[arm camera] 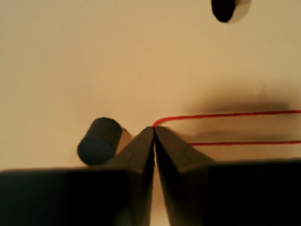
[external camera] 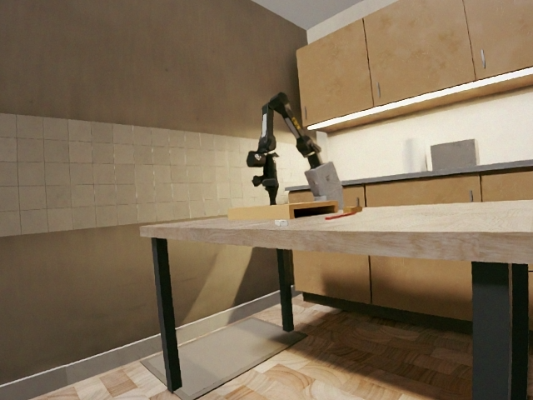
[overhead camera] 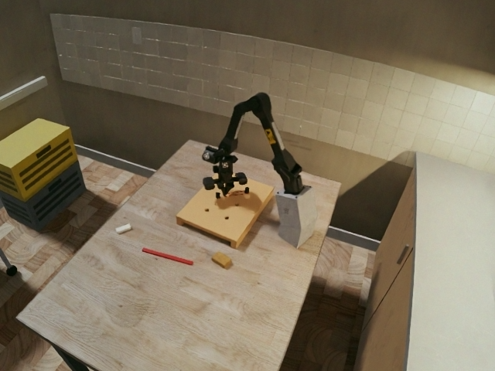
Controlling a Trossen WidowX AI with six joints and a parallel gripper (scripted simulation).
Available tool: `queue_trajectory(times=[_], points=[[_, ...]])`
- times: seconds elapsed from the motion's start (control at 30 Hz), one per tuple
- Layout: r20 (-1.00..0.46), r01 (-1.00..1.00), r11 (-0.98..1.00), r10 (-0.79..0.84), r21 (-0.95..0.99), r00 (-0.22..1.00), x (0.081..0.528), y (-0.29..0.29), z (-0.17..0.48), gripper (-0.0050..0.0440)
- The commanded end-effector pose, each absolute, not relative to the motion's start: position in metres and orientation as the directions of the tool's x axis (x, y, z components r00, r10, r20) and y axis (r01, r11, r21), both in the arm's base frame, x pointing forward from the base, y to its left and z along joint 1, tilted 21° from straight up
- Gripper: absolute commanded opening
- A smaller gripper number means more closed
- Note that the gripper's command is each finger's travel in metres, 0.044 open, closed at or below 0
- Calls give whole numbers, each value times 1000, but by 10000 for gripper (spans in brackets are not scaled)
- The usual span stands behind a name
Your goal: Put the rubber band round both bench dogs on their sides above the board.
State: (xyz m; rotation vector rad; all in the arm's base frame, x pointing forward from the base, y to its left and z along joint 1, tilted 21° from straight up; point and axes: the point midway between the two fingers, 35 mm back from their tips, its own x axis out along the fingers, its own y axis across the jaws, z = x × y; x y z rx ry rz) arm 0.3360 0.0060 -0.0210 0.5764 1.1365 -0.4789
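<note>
The tan board (overhead camera: 240,227) (external camera: 266,212) (arm camera: 94,56) lies flat on the table near the arm's base. My gripper (overhead camera: 225,194) (external camera: 272,201) (arm camera: 153,133) is low over the board's far part and is shut on the red rubber band (arm camera: 226,115) (overhead camera: 238,193). The band is pulled out into two nearly straight strands that run off the right edge of the wrist view. One black bench dog (arm camera: 100,141) (overhead camera: 217,195) stands just left of the fingertips, outside the band. The other dog (overhead camera: 246,189) is out of the wrist view. An empty hole (arm camera: 223,9) shows in the board.
On the table in front of the board lie a white cylinder (overhead camera: 123,228) (external camera: 281,222), a red stick (overhead camera: 167,256) (external camera: 340,215) and a small tan block (overhead camera: 221,259) (external camera: 351,209). The arm's grey pedestal (overhead camera: 295,216) stands right of the board. A yellow and grey crate (overhead camera: 35,153) stands on the floor at the left.
</note>
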Motion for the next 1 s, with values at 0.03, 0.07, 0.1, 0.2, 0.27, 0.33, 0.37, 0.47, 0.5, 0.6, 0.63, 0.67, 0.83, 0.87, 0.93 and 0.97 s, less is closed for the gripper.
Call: queue_trajectory(times=[0.03,0.07,0.1,0.2,0.27,0.33,0.37,0.47,0.5,0.6,0.63,0.67,0.83,0.87,0.93,0.97], points=[[-910,593,757,4,273,414,334,3,-9,-50],[-905,585,757,20,291,424,333,3,-7,-50],[-900,578,756,34,308,435,332,3,-6,-50],[-882,553,753,75,356,465,329,2,-2,-50],[-869,536,751,100,386,485,328,1,1,-50],[-855,518,749,124,413,504,326,1,3,-50],[-855,518,749,124,413,504,326,1,3,-50],[-841,499,747,146,439,522,324,1,6,-50],[-833,490,746,156,452,531,323,1,7,-50],[-814,467,743,177,479,553,322,0,12,-50],[-811,463,743,180,483,557,322,0,13,-50],[-810,462,743,181,484,558,321,0,13,-50],[-814,467,742,179,481,553,325,3,12,-50],[-814,467,742,179,481,553,326,4,12,-50],[-814,467,742,179,481,553,326,4,12,-50],[-814,467,742,179,481,553,326,4,12,-50]])
